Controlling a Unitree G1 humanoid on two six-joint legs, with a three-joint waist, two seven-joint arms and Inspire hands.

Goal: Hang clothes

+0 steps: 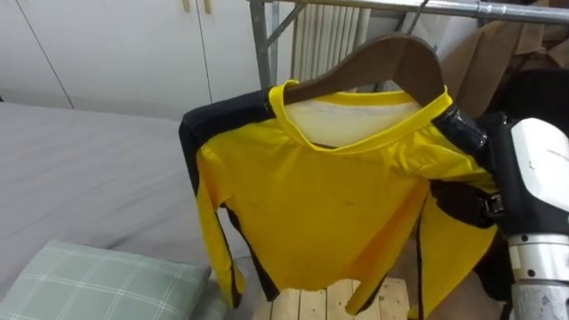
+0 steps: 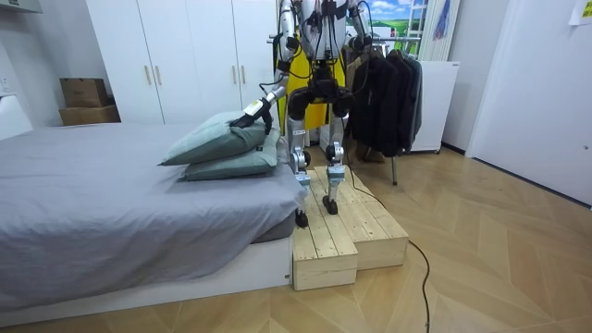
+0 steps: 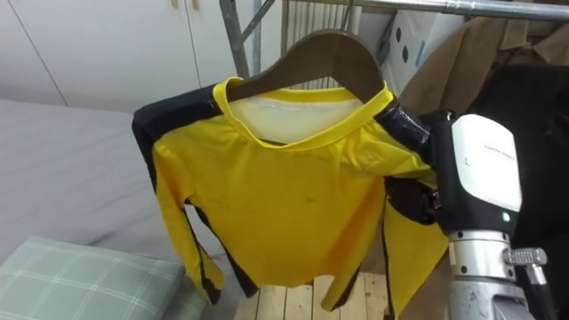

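Robot stands upright with its back to the room view. Its left arm angles down and out to its left side, with the left hand low beside the hip. In the eye views the right forearm rises steeply from lower right, wrist bent inward, the dark right hand pointing toward its left.

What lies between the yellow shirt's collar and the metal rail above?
A brown wooden hanger, holding the yellow shirt under the metal rail; see the left eye view.
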